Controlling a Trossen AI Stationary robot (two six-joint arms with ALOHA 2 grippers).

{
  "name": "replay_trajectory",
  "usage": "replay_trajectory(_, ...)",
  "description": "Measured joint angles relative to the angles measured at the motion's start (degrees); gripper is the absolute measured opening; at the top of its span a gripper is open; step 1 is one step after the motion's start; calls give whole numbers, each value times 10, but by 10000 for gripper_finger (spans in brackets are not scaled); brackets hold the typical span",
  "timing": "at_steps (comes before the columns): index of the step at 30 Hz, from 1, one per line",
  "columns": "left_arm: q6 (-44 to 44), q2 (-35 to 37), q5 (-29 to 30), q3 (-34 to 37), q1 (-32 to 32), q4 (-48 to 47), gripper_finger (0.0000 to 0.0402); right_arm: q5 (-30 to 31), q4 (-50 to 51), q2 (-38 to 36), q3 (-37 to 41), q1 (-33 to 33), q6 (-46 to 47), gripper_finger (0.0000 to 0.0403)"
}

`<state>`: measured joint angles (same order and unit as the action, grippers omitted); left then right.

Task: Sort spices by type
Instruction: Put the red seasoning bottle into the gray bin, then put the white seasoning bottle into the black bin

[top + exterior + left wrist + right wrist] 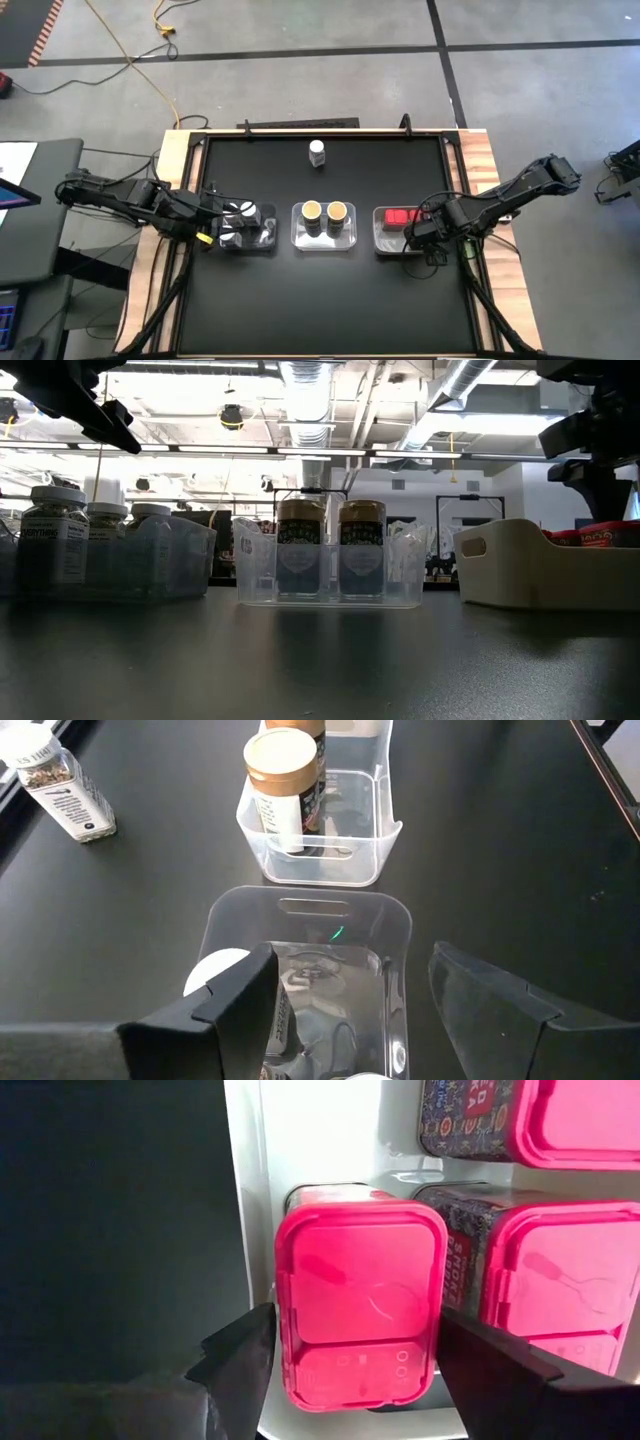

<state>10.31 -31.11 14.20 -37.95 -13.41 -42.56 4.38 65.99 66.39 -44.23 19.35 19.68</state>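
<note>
Right gripper (pixel 350 1350) straddling a red tin (pixel 360 1305).
Its jaws are standing slightly apart beside the tin; left gripper (pixel 350 1010) is hovering open, empty.

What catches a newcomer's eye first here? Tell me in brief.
The red tins stand out, packed in the white tray at the table's right, with the right gripper over one, jaws open either side. Mid-table, two tan-topped jars share a clear tray, and one white-capped jar stands alone at the far edge.

White-capped jars (pixel 243 222) stand at nine o'clock, two tan-topped jars (pixel 325 212) at centre, red tins (pixel 402 216) at three, one white-capped jar (pixel 317 152) upright at twelve.
</note>
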Motion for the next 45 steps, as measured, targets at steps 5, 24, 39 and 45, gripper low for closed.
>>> replay_trajectory(5, 0, 0, 0, 0, 0, 0, 249, 0, 12, -1, -4, 0, 4, 292)
replay_trajectory(24, 14, 0, 0, 0, 0, 0, 249, 5, 124, -42, -147, 0, 91, 292)
replay_trajectory(39, 38, 0, 16, 0, 0, 0, 249, 297, 27, -185, -123, 30, 359, 292)
replay_trajectory(45, 189, 0, 112, 0, 1, 22, 249, 359, 22, -185, -123, 30, 372, 292)
